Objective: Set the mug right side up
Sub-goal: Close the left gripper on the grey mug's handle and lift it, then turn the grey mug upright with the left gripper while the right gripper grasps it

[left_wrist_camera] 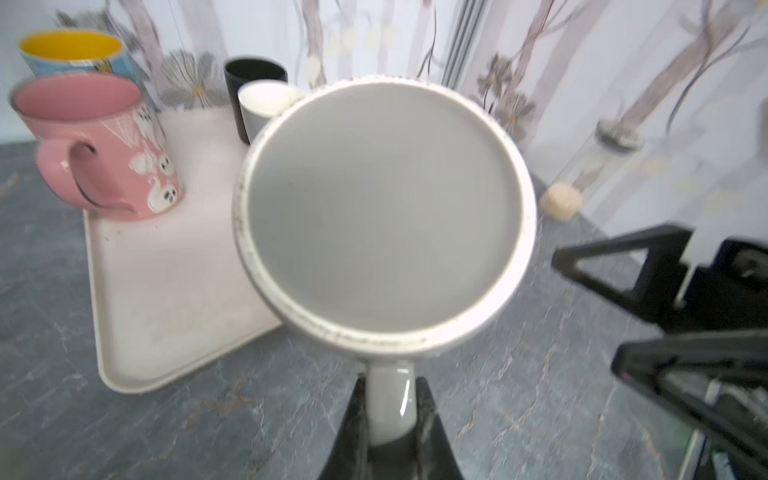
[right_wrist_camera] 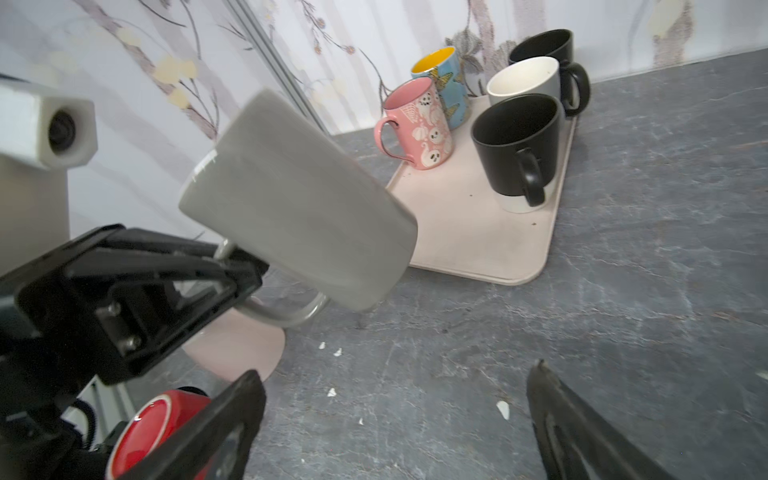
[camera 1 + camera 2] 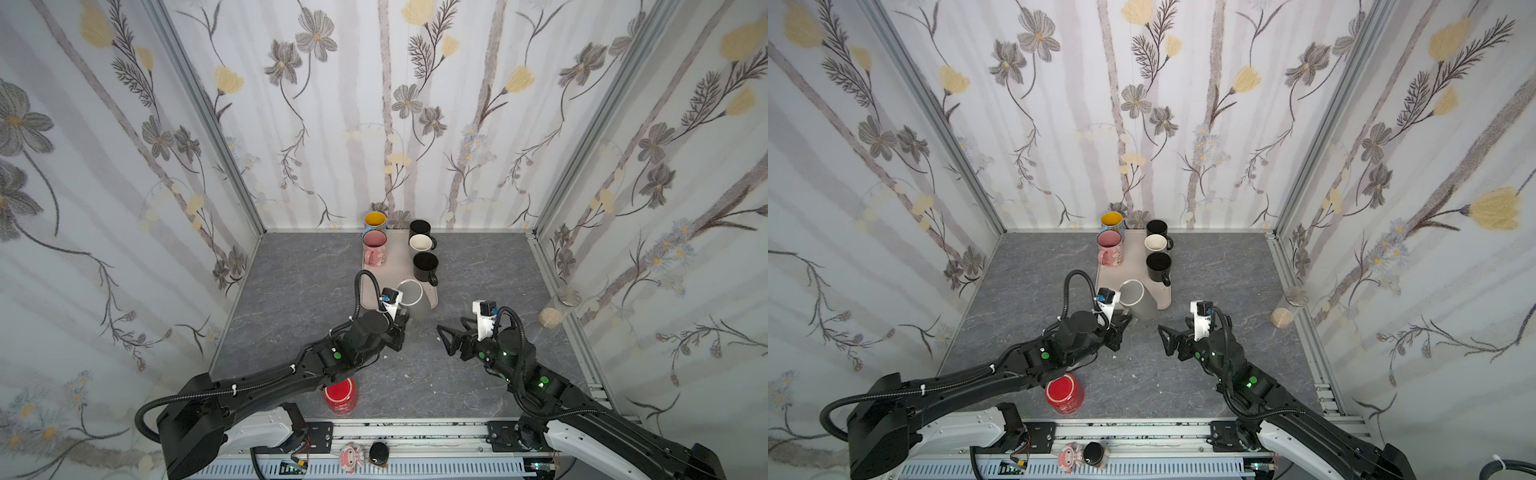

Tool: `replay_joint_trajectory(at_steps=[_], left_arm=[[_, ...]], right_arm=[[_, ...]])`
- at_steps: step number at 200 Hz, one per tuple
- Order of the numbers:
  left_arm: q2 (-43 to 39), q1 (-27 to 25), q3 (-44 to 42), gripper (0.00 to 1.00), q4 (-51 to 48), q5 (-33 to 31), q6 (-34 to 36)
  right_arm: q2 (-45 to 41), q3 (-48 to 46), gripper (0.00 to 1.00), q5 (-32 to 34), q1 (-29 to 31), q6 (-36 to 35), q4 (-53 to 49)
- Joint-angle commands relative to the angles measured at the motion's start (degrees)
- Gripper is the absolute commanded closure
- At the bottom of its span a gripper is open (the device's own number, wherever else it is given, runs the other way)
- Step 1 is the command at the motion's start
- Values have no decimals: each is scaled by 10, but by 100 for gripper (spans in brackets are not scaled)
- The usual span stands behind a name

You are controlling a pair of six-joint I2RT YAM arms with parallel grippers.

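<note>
Red mug [image 3: 340,395] stands nearest, at the counter [image 3: 291,316] front edge. Beyond it the left gripper [image 3: 400,325] is clamped on the handle of the grey mug [image 3: 417,301], held tilted over the tray [image 3: 399,257] near end, base uppermost, mouth slanting down. Rightward, the right gripper [image 3: 445,337] hangs near, jaws apart and empty.

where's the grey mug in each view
Top view: grey mug, centre, at the tray's near edge.
Top view: grey mug centre too, same edge.
Left wrist: grey mug fills the middle.
Right wrist: grey mug tilted, nearer than the tray.
Shared landmark: pink mug on the tray.
</note>
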Motion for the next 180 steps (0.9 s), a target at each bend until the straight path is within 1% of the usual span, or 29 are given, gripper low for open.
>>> replay_joint_trajectory(at_steps=[1,38,52,83,106,129,149,180], left_arm=[[-36,18,-9,100,152,28,-12],[-69,53,-34,100,288,80,-51],[-70,55,-35,100,329,90,-56],[-70,57,-46,100,417,96,-64],[-66,56,-50,100,478,117,-71],[-59,56,-44,100,508,142,-80],[-54,57,-43,100,528,155,-90],[-52,56,-44,100,545,166,-105]], right_arm=[[23,-2,4,-65,0,32,139],[92,17,6,-110,0,71,285],[120,27,7,-131,1,80,340],[174,52,7,-151,2,109,435],[210,70,6,-170,2,131,500],[246,96,6,-195,2,149,545],[270,106,5,-209,3,163,612],[304,137,8,-223,4,177,648]])
